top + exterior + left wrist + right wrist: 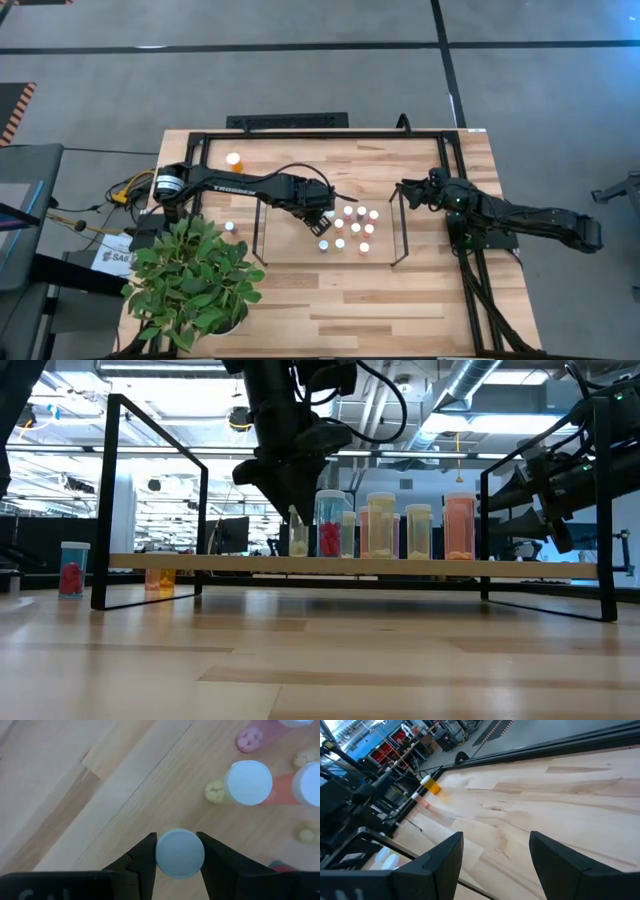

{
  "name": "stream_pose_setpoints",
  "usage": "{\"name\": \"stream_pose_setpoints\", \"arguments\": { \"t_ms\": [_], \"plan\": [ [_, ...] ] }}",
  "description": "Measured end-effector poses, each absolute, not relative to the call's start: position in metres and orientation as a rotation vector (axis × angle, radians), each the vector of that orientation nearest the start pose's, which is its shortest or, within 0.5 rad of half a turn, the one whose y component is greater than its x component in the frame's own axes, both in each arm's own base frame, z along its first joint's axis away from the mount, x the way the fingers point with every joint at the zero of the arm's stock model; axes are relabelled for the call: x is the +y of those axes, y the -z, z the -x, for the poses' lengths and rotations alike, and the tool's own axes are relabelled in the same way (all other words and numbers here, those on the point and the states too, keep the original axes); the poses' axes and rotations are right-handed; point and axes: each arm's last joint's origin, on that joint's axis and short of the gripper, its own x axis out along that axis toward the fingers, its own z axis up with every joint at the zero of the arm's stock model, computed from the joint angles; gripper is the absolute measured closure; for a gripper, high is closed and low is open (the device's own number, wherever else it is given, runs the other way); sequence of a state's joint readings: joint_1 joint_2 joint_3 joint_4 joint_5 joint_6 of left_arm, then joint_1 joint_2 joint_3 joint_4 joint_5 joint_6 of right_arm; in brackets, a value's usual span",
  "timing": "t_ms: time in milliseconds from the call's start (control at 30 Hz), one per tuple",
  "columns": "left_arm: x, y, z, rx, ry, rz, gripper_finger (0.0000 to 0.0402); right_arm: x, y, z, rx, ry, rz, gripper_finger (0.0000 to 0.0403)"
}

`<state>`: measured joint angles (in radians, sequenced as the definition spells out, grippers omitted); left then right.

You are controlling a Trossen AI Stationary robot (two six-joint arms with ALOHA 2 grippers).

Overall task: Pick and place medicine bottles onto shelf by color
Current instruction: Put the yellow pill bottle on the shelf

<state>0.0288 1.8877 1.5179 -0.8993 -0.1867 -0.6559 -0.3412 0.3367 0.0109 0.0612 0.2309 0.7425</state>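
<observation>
- The only writing I can read is white lettering along the left arm (pixel 235 184) in the high view; it looks like the maker's name, but I cannot make out every letter. A white card by the potted plant (pixel 195 285) carries dark print cut off at its edge.
- My left gripper (pixel 179 851) is over the left part of the shelf (pixel 290 250), its fingers (pixel 142 857) pinching the white cap of a medicine bottle (pixel 180 853). Only the left wrist view shows this grip, and there the cap hides the body colour.
- In the low view that left gripper (pixel 295 490) comes down onto a pale-bodied bottle (pixel 298 535) standing on the shelf board (pixel 540 567), at the left end of a row with a red one (pixel 330 525) and an orange one (pixel 459 525).
- From above I see about ten white caps (pixel 355 228) clustered on the shelf, right of the left gripper (pixel 320 222).
- Off the shelf: an orange bottle (pixel 234 159) at the far left of the worktop (pixel 400 320), and a white-capped bottle (pixel 230 226) just beside the plant. The low view shows the latter as a red-filled bottle (pixel 73 568) left of the shelf frame.
- My right gripper (pixel 408 190) waits just right of the shelf's right wire end; its wrist view shows the right gripper (pixel 495 855) with fingers (pixel 445 857) spread and nothing between them.
</observation>
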Motion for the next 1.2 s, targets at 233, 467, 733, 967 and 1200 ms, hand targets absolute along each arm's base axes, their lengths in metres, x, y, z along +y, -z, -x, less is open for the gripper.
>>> {"name": "stream_pose_setpoints", "arguments": {
  "t_ms": [233,467,733,967,1200],
  "plan": [
    [0.0128,-0.2301,-0.3815,1.144,-0.584,0.458,0.028,-0.0446,-0.144,-0.1059,0.045,0.642,-0.732,0.0154],
    [0.0084,-0.2239,-0.3836,1.161,-0.575,0.446,0.028,-0.0447,-0.144,-0.1059,0.044,0.644,-0.732,0.0154],
    [0.0076,-0.2254,-0.3842,1.143,-0.584,0.428,0.028,-0.0446,-0.144,-0.1059,0.045,0.643,-0.732,0.0154],
    [0.0078,-0.2254,-0.3843,1.139,-0.59,0.429,0.0272,-0.0446,-0.144,-0.1059,0.045,0.643,-0.732,0.0154],
    [0.008,-0.2256,-0.3843,1.137,-0.595,0.42,0.0232,-0.0446,-0.144,-0.1059,0.045,0.643,-0.732,0.0154]
  ]
}}
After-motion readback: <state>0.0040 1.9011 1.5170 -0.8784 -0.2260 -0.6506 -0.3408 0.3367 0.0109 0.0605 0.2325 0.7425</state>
